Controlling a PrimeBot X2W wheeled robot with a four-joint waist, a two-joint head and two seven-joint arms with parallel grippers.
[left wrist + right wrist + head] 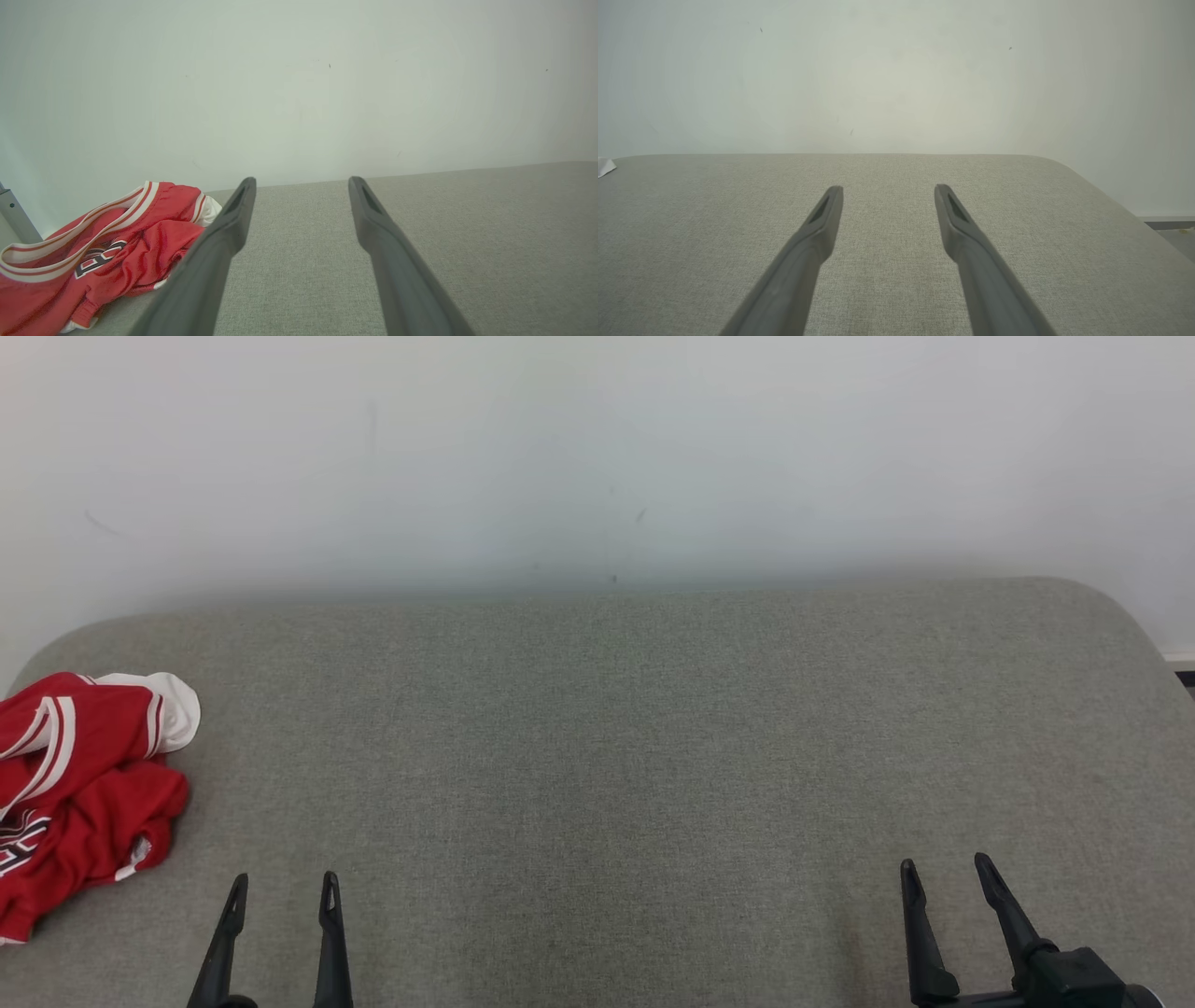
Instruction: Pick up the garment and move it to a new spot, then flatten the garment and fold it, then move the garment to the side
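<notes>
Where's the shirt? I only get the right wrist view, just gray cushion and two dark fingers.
Observer: The red garment lies crumpled at the cushion's far left edge.
Operator: Is the other hand grabbing it?
Observer: No. The left gripper is open, holding nothing, to the garment's right.
Operator: Is it plain red?
Observer: No, it has white striped trim and some lettering, too crumpled to read.

The red garment (pixel 84 784) runs off the head view's left edge, so its full extent is hidden. Its dark lettering (pixel 96 261) is creased and unreadable. Right of the garment, the left pincer (pixel 285 879) is cut off below, and both of its fingers (pixel 210 252) are clear of the garment's edge.
</notes>
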